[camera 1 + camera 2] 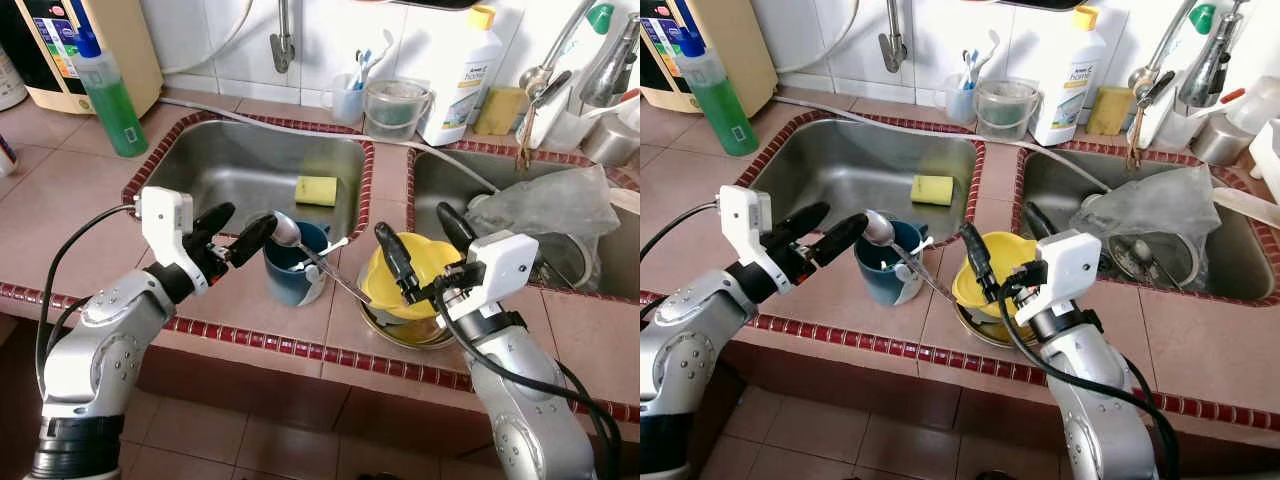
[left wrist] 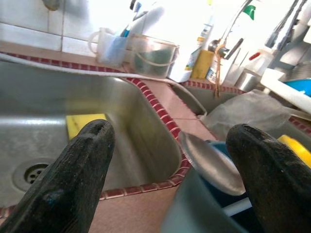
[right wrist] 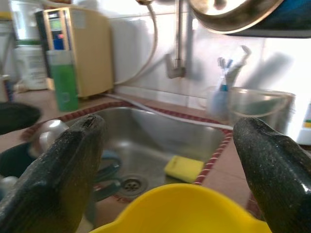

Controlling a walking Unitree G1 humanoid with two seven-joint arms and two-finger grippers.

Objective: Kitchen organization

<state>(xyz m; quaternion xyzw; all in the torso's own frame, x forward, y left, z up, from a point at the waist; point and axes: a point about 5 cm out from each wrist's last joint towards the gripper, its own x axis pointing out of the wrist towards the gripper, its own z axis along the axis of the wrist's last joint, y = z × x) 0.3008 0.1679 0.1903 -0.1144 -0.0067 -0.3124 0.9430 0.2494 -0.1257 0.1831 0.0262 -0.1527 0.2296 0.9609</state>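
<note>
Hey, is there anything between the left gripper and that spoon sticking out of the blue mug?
Nothing visible does. The left gripper is open, one finger already beside the spoon bowl above the blue mug.

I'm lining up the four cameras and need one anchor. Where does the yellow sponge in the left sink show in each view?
Left eye view: yellow rectangular sponge at the basin's right wall.
Right eye view: sponge, same spot.
Left wrist view: sponge just behind a black finger.
Right wrist view: sponge beyond the yellow plastic bowl.
Shared landmark: the left steel sink basin.
</note>
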